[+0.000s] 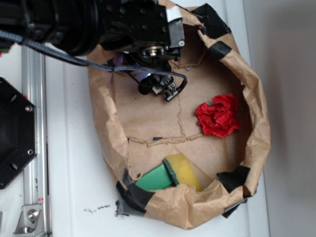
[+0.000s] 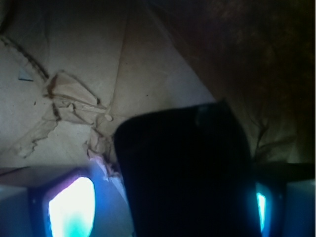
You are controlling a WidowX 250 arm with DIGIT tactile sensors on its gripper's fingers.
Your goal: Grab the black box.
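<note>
black box between the fingers

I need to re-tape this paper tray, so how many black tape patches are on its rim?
4 visible: black tape patches at the top right, just below that, bottom right and bottom left. The arm may hide more.

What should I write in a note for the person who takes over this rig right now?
Gripper: down inside the brown paper tray, at its upper-left part. The wrist view shows the black box between the two fingers, one finger on each side. Whether the fingers already press on it, I cannot tell.
Black box: lying on the paper floor; hidden under the arm in the exterior view.
Other things: red paper flower and green-and-yellow block, both apart from the gripper.
Done: approach and lining up.
Left: close if not closed, confirm the grip, lift.
</note>
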